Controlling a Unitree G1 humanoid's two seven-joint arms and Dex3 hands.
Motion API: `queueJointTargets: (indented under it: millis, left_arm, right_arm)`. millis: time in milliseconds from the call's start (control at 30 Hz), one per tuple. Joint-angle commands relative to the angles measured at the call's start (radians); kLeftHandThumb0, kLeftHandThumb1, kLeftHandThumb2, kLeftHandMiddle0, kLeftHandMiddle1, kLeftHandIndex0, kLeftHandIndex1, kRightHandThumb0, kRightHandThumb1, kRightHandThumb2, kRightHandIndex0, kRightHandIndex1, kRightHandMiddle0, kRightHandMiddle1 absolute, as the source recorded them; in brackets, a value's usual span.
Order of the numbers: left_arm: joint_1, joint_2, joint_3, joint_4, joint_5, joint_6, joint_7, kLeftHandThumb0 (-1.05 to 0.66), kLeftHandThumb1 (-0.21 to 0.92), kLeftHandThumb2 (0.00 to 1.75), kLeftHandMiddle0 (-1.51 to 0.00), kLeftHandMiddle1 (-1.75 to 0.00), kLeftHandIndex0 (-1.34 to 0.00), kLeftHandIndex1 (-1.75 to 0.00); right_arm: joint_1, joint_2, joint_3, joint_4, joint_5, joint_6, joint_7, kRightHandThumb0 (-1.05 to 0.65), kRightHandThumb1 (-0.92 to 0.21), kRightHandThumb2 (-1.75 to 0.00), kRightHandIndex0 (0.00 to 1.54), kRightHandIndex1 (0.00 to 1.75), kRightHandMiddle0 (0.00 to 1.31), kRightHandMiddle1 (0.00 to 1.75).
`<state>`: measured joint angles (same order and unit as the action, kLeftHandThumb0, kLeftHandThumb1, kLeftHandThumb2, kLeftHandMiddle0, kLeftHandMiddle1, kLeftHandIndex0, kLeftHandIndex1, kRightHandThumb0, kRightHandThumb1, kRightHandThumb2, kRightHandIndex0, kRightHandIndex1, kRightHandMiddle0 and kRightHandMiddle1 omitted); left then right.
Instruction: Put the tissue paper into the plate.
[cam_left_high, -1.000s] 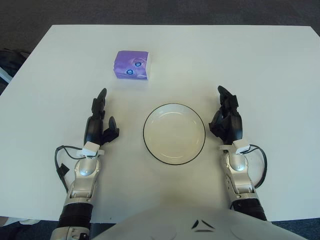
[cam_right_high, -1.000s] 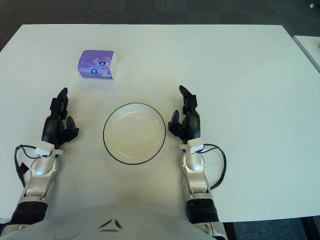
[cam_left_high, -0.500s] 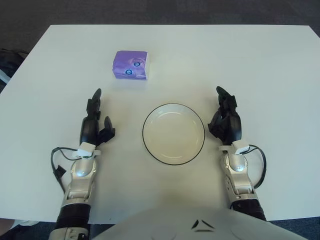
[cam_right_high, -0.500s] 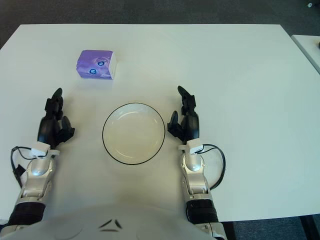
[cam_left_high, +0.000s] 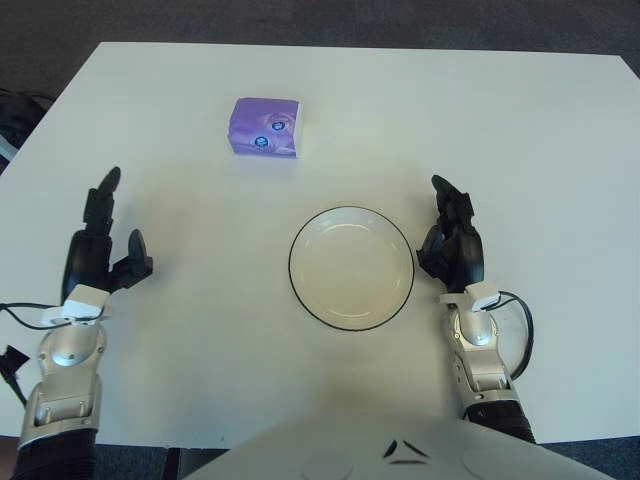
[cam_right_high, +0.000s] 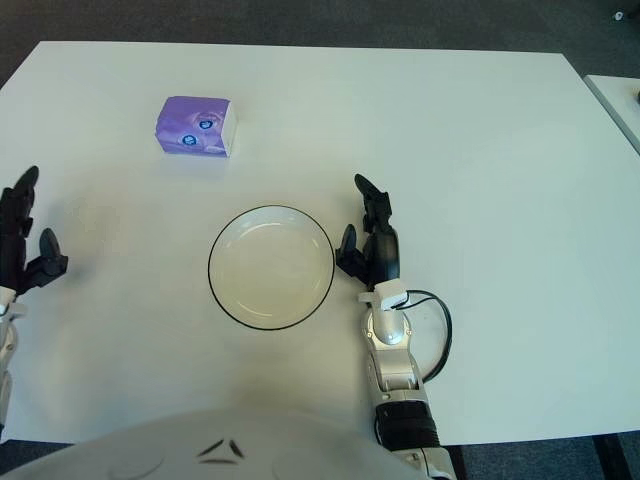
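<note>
Well apart: tissue paper (cam_left_high: 264, 127), left hand (cam_left_high: 98, 255) fingers (cam_left_high: 103, 189).

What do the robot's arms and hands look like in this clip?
Both match: the left hand and right hand have black three-finger digits, a small white tag at the wrist, silver metallic forearms with a blue dot, ribbed black sleeves lower down, and a looping black cable beside each wrist.

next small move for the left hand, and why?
Probably keep raising the left hand and moving it forward and out to the left before going to the tissue pack. The hand is open, holding nothing, well short of it; the plate has nothing in it, and the right hand sits idle beside it.
</note>
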<state>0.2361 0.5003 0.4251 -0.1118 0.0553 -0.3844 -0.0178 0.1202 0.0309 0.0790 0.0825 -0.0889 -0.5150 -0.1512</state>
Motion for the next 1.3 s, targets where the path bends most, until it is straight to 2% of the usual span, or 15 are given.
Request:
queueJointTargets:
  millis: [0,67,100,200,300,333,400,533,633,700,800,933,1000,1067,1267]
  left_arm:
    - [-0.008,0.092,0.091,-0.096,-0.012,0.016,-0.052,-0.77,0.92,1.04,-0.07,0.00,0.00,-0.18]
    - [0.031,0.103,0.132,-0.096,-0.029,-0.016,-0.076,-0.76,0.92,1.04,-0.06,0.00,0.00,-0.21]
    - [0.075,0.107,0.181,-0.122,-0.065,-0.015,-0.104,-0.75,0.92,1.04,-0.06,0.00,0.00,-0.21]
    - [0.125,0.129,0.263,-0.141,-0.118,0.024,-0.158,-0.74,0.92,1.03,-0.10,-0.02,0.00,-0.30]
    - [-0.068,0.218,0.177,-0.168,-0.043,0.215,-0.146,-0.73,0.92,1.03,-0.13,-0.03,0.00,-0.38]
    - [-0.110,0.234,0.154,-0.171,-0.025,0.245,-0.141,-0.72,0.92,1.03,-0.14,-0.04,0.00,-0.40]
    - [-0.221,0.280,0.102,-0.107,0.013,0.240,-0.138,-0.71,0.92,1.02,-0.15,-0.04,0.00,-0.43]
    - [-0.202,0.327,0.130,0.001,0.004,0.185,-0.194,-0.69,0.92,1.02,-0.16,-0.04,0.00,-0.39]
    - [-0.228,0.389,0.148,0.062,0.028,0.162,-0.209,-0.67,0.92,1.02,-0.13,-0.02,0.00,-0.30]
    - [-0.240,0.406,0.150,0.079,0.041,0.155,-0.209,-0.66,0.92,1.02,-0.11,-0.01,0.00,-0.25]
    - [-0.345,0.469,0.099,0.131,0.128,0.179,-0.165,-0.66,0.92,0.99,-0.08,-0.01,0.00,-0.17]
    - [-0.426,0.470,0.045,0.134,0.204,0.203,-0.120,-0.67,0.92,0.94,-0.05,-0.01,0.00,-0.08]
    - [-0.597,0.470,-0.059,0.092,0.263,0.295,-0.131,-0.68,0.92,0.90,-0.05,-0.01,-0.01,-0.05]
    - [-0.732,0.477,-0.131,0.105,0.302,0.337,-0.147,-0.68,0.92,0.82,-0.04,-0.01,-0.01,-0.03]
    - [-0.971,0.491,-0.246,0.216,0.356,0.348,-0.214,-0.71,0.92,0.72,-0.01,0.00,0.00,0.00]
  right_arm:
    - [0.088,0.027,0.025,0.171,-0.028,0.033,-0.008,-0.60,-0.92,-0.91,0.25,0.01,0.00,0.62]
    - [0.086,0.028,0.027,0.175,-0.033,0.033,-0.010,-0.60,-0.92,-0.90,0.25,0.01,0.00,0.62]
    - [0.084,0.027,0.028,0.178,-0.035,0.033,-0.010,-0.60,-0.92,-0.90,0.25,0.01,0.00,0.62]
    - [0.079,0.027,0.030,0.186,-0.036,0.033,-0.008,-0.60,-0.92,-0.90,0.25,0.01,0.00,0.61]
    - [0.073,0.026,0.031,0.194,-0.033,0.036,-0.004,-0.60,-0.92,-0.90,0.25,0.01,0.00,0.61]
    - [0.071,0.026,0.031,0.197,-0.032,0.036,-0.004,-0.60,-0.92,-0.90,0.25,0.01,0.00,0.61]
    - [0.066,0.025,0.031,0.204,-0.032,0.039,-0.005,-0.60,-0.92,-0.90,0.25,0.01,0.00,0.60]
    - [0.055,0.022,0.031,0.221,-0.035,0.043,-0.007,-0.61,-0.92,-0.90,0.25,0.01,0.00,0.58]
    - [0.043,0.018,0.030,0.238,-0.039,0.043,-0.007,-0.62,-0.92,-0.90,0.24,0.01,0.00,0.56]
    - [0.042,0.017,0.030,0.241,-0.040,0.041,-0.008,-0.62,-0.92,-0.90,0.24,0.01,0.00,0.56]
    - [0.031,0.013,0.028,0.256,-0.037,0.039,-0.004,-0.63,-0.92,-0.91,0.23,0.00,0.00,0.55]
    - [0.024,0.009,0.028,0.263,-0.033,0.041,0.000,-0.64,-0.92,-0.91,0.23,0.00,0.00,0.54]
    - [0.020,0.006,0.027,0.265,-0.028,0.049,0.007,-0.64,-0.92,-0.92,0.22,0.00,0.00,0.54]
    - [0.017,0.003,0.026,0.265,-0.026,0.057,0.011,-0.65,-0.92,-0.92,0.21,0.00,0.00,0.53]
    - [0.007,-0.002,0.024,0.269,-0.025,0.079,0.014,-0.66,-0.92,-0.92,0.21,0.00,0.00,0.52]
